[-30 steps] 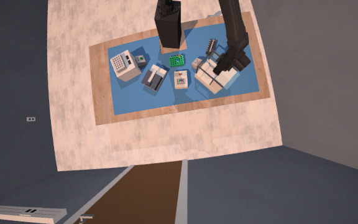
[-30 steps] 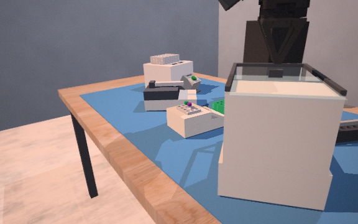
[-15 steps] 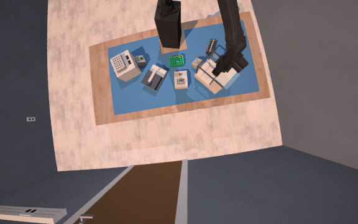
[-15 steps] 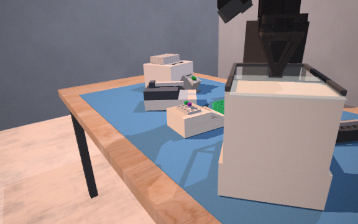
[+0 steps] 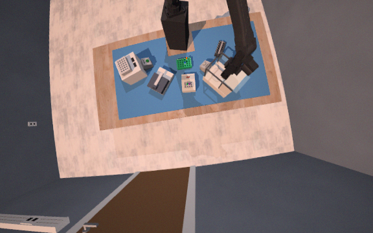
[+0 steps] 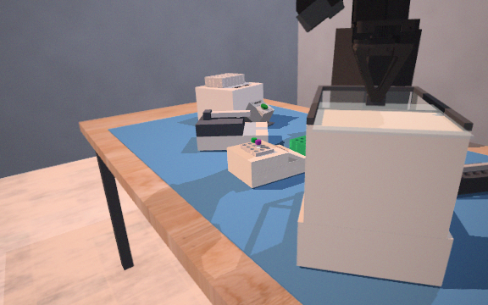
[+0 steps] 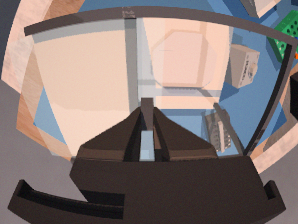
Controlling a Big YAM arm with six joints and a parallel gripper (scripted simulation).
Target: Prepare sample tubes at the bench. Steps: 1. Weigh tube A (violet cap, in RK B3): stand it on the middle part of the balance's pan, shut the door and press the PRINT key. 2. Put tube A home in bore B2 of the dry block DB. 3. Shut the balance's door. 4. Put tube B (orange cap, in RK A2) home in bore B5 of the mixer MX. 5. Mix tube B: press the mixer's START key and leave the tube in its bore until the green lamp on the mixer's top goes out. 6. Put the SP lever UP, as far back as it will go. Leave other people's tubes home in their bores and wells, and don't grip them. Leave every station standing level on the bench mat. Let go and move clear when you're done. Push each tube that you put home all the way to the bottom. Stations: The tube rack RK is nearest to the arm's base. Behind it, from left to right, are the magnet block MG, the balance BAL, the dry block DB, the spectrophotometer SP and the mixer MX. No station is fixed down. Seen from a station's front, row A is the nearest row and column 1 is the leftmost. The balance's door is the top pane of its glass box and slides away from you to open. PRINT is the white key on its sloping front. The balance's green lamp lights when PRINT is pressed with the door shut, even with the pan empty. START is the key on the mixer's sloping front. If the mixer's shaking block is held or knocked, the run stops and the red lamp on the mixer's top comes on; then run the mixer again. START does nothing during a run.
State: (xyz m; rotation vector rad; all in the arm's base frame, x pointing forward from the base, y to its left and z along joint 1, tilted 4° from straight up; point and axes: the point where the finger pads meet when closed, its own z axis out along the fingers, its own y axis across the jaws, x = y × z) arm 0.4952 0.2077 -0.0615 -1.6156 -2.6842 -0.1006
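Observation:
My gripper (image 5: 224, 76) (image 6: 376, 95) (image 7: 147, 113) is shut on the dark handle (image 6: 375, 102) (image 7: 147, 115) of the balance's glass door. The door (image 5: 243, 85) stands slid back, overhanging the rear of the balance (image 5: 218, 90) (image 6: 384, 182). The pan (image 7: 182, 60) shows in the wrist view with no tube on it. The violet-capped tube (image 5: 189, 83) (image 6: 257, 141) stands in the dry block (image 5: 188, 90) (image 6: 244, 169); its exact bore and depth are unclear. The orange-capped tube (image 5: 186, 58) is in the green rack (image 5: 180, 68) (image 6: 298, 145).
The PRINT box (image 5: 205, 65) (image 7: 242, 66) is at the balance's front. The magnet block (image 5: 220, 48) (image 6: 481, 180) lies beside it. The spectrophotometer (image 5: 165, 88) (image 6: 214, 141) has its pale lever (image 5: 158, 79) (image 6: 229, 114) lying flat. The mixer (image 5: 135, 77) (image 6: 214, 102) stands at the far end.

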